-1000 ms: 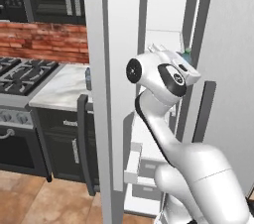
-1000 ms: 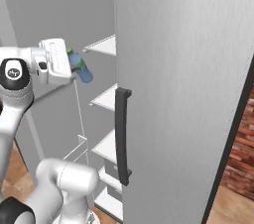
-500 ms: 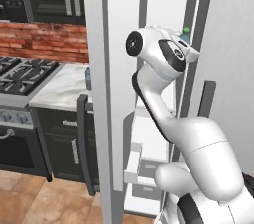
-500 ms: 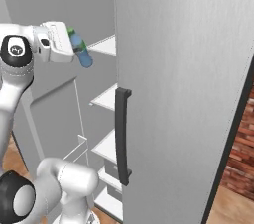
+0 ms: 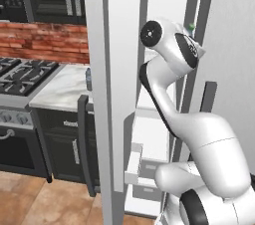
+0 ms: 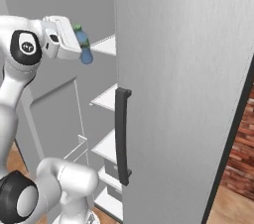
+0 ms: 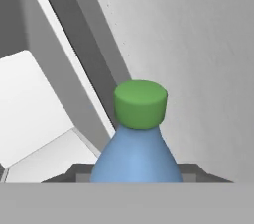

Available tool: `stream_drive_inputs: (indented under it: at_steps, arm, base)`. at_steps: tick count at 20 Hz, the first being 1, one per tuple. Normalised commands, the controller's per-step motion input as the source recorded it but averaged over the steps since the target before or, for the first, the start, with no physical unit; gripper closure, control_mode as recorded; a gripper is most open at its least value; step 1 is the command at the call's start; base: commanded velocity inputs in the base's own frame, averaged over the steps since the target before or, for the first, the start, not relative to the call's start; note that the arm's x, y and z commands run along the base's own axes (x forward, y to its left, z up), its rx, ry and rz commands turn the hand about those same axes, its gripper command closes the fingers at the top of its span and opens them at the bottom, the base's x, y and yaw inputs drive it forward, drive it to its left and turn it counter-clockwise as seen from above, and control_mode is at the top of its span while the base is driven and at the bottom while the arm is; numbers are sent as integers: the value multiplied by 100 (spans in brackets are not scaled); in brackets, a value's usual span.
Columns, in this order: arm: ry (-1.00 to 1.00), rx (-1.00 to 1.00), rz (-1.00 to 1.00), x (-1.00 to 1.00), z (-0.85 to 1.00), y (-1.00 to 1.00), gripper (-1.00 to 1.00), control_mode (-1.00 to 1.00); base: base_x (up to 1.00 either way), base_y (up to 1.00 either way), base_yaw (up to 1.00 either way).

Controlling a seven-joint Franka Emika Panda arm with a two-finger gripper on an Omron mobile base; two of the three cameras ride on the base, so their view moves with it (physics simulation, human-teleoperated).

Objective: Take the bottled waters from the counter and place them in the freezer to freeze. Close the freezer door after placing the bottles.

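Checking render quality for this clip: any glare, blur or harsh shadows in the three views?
Left base view: flat, even light, soft edges, no glare on the freezer door. Right base view: faint vertical sheen on the wider door, blue bottle at the end effector crisp enough. Hand view: bottle looms large, slightly soft, no harsh shadows.

Translucent blue plastic bottle point(image 7: 135, 158), matt green cap point(image 7: 140, 103), brushed grey fridge door point(image 6: 183, 94), perhaps metal, veined marble counter point(image 5: 64, 89)
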Motion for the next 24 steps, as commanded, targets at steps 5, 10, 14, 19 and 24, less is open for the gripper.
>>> stream_drive_inputs:
  at_steps: [5,10,14,19,24]
  arm:
    - [3,-5,0,45,8,0,100,-100]
    - [12,-3,0,72,14,4,100,-100]
    - [14,0,0,44,17,0,100,-100]
    - [1,0,0,23,0,0,100,-100]
    - [0,-2,0,49,-3,0,100,-100]
  base:
    - [0,0,0]
    - [0,0,0]
    - [0,0,0]
    - [0,0,0]
    - [0,0,0]
